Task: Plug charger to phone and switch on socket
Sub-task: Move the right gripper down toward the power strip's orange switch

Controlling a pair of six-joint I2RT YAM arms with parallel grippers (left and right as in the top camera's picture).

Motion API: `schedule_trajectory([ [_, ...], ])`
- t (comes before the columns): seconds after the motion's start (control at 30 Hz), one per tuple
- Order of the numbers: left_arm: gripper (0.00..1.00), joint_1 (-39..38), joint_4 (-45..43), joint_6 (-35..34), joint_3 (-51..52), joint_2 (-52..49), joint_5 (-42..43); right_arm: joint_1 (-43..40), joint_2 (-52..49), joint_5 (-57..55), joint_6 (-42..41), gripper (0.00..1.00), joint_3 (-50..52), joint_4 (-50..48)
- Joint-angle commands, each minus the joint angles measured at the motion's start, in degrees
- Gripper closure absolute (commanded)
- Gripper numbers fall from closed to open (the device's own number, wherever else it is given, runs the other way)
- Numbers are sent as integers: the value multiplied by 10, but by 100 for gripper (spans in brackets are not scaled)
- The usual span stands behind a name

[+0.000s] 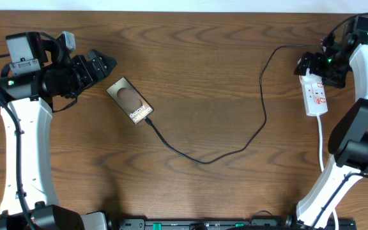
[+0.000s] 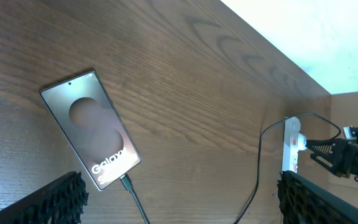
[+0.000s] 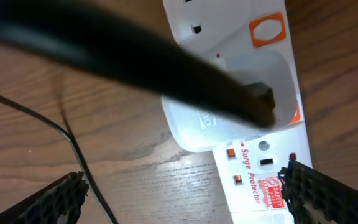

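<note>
Spread wide and gripping nothing, the right pincer [image 3: 183,177] is hovering just over the socket [image 3: 229,93], probably lining up to switch it on, while the left pincer [image 2: 180,186], equally open and empty, is waiting near the phone [image 2: 91,135], whose charger [image 2: 125,183] is sitting plugged in.

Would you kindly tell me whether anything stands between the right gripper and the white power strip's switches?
Only partly. The open right gripper hangs over the white power strip; a blurred black cable crosses above its bulky white plug, but the small red switches beside it lie uncovered.
</note>
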State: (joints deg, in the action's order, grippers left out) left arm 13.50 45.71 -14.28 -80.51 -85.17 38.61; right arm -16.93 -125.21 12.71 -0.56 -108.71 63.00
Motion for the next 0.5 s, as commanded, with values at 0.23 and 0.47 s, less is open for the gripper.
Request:
schedule_trajectory([
  [0.23,7,0,3,12,-6,-6,-7,-15,-6,-5,37,1,-11,-28],
  [0.47,7,0,5,12,-6,-6,-7,-15,-25,-1,45,1,-11,-30],
])
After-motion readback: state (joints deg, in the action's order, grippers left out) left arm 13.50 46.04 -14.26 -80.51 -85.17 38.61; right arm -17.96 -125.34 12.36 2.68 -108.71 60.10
